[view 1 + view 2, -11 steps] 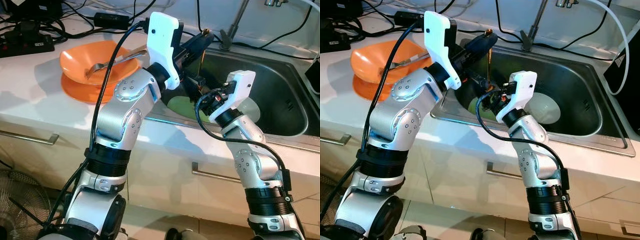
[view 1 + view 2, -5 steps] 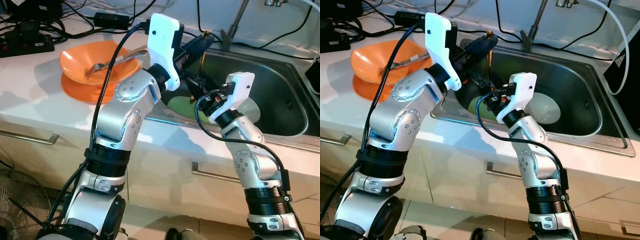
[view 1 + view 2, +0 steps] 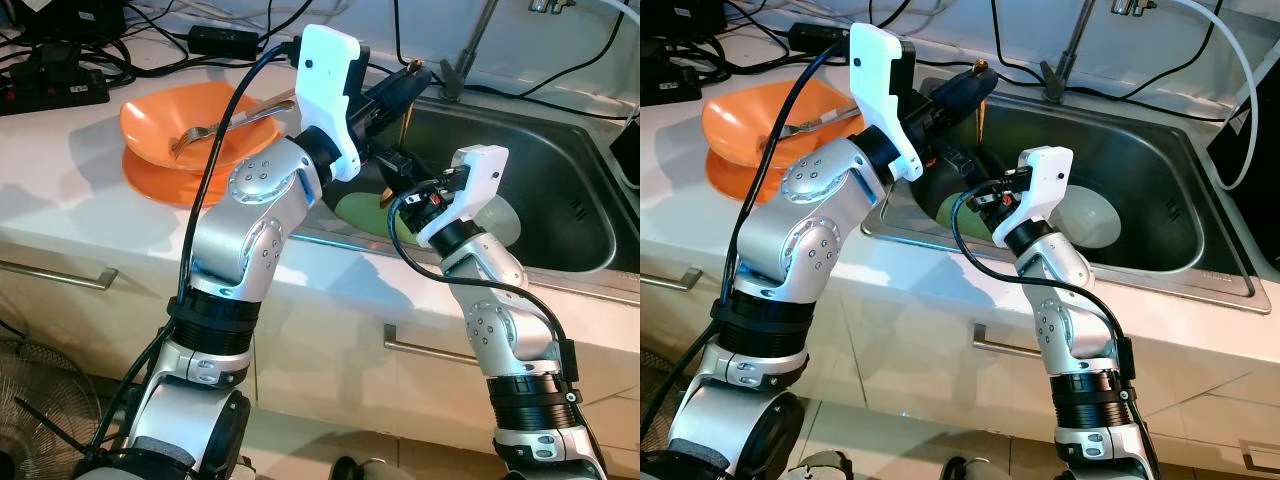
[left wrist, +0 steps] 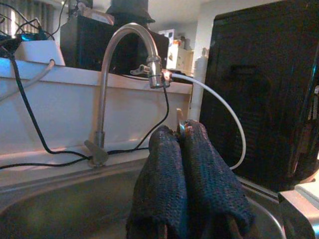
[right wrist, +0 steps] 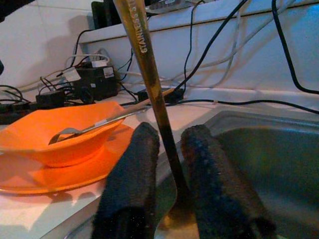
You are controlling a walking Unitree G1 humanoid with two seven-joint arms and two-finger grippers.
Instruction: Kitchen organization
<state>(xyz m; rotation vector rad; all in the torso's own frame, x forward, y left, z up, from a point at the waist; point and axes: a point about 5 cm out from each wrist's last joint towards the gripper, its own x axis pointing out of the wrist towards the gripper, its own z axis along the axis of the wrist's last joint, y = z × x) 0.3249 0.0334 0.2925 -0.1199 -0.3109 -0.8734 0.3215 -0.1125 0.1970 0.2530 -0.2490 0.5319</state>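
Left gripper (image 4: 185, 149) is clenched on a gold utensil's (image 5: 149, 84) handle over the sink (image 3: 560, 215), at 3 o'clock from the orange bowl (image 3: 165, 125) on the counter (image 3: 70, 200). Right gripper (image 5: 167, 184) straddles it, fingers apart.

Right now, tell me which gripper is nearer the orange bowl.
Left. The left gripper is over the sink's near-left edge, just past the orange bowl; the right gripper is lower, above the sink, farther away.
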